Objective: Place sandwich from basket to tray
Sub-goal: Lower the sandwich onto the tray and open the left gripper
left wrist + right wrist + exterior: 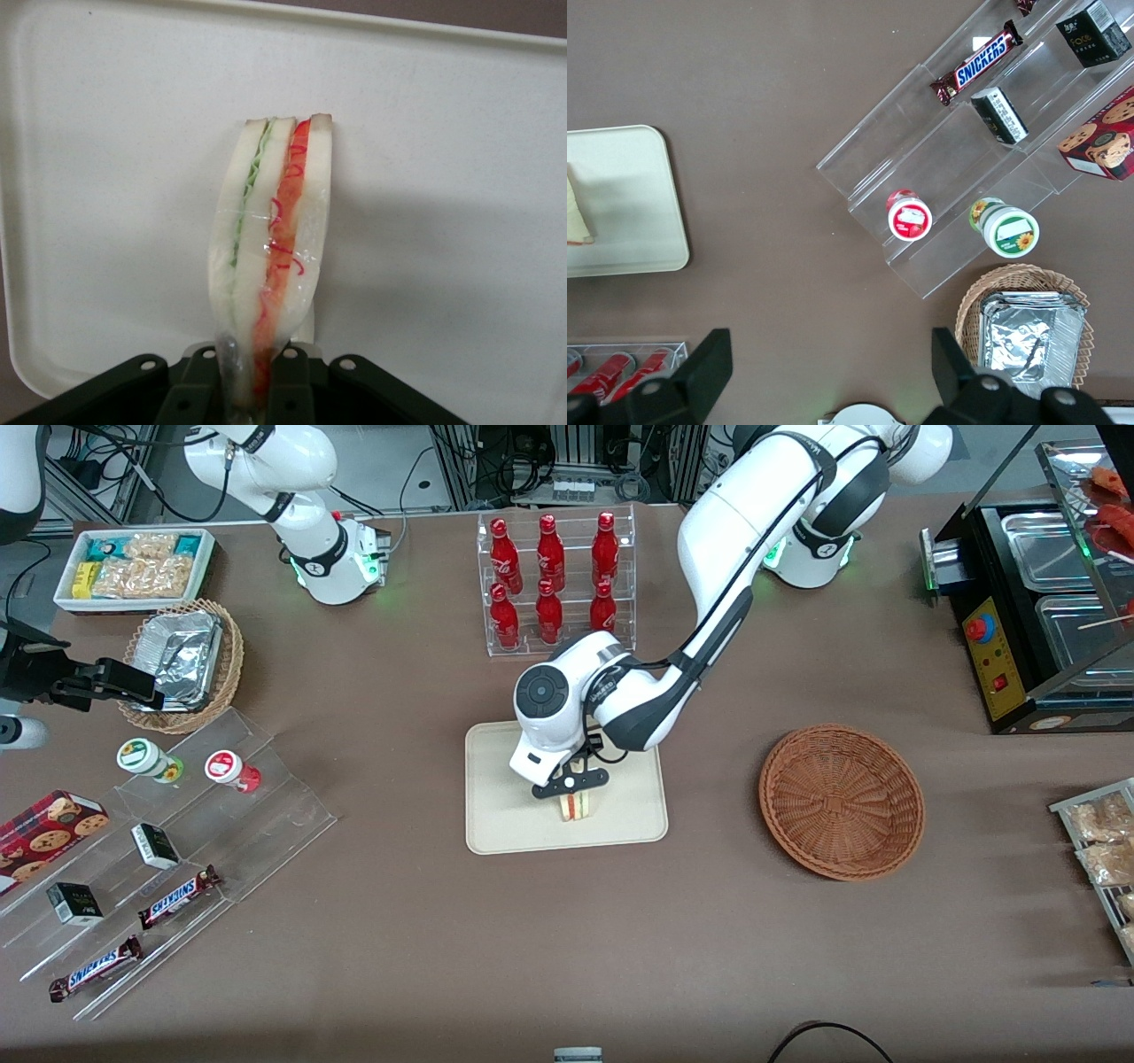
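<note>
Bright, even overhead light — soft shadows, mild glare on the tray (461,115), sharp focus.

Colours here are pretty easy to sort. The sandwich (270,257) is pale white bread with a thin green stripe and a wider red-orange one running along its edge, under shiny clear wrap. It's over a plain cream-beige tray (505,815), centre of the front frame. The gripper (571,786) on it is black, hanging off a glossy white arm with dark grey joints. The basket (842,802), right of centre, is reddish-brown wicker in a radial weave. The table (567,939) is flat dull brown all over. Top centre there's a clear rack of bright red bottles (551,580).
</note>
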Motion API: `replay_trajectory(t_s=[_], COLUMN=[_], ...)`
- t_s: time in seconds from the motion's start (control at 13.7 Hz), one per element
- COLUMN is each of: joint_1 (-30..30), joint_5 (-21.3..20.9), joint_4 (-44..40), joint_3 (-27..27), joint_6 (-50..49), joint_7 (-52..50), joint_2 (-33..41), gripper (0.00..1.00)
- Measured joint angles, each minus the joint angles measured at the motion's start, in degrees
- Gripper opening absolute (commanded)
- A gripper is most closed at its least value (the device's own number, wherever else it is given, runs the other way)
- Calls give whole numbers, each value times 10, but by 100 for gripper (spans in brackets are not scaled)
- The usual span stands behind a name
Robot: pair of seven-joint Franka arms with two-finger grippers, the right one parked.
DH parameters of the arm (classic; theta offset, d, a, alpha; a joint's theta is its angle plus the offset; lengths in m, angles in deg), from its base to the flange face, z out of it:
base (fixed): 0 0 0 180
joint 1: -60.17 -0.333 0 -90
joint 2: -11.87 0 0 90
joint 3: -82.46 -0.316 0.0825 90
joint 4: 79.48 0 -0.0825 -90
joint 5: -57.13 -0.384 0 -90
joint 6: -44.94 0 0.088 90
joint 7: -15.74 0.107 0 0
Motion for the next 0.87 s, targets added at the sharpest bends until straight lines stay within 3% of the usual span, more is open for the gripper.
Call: replay_trajectory(t_s=[0.07, 0.15, 0.51, 0.87], joint_1=[0, 0, 0, 0], joint_5=[0, 0, 0, 0], joint_4=[-1, -2, -13, -74], joint_3=[0, 0, 0, 0], joint_6=[0, 0, -3, -76], joint_7=[-1, -3, -11, -11], joint_2=[-1, -2, -3, 2], gripper=[73, 100, 100, 100])
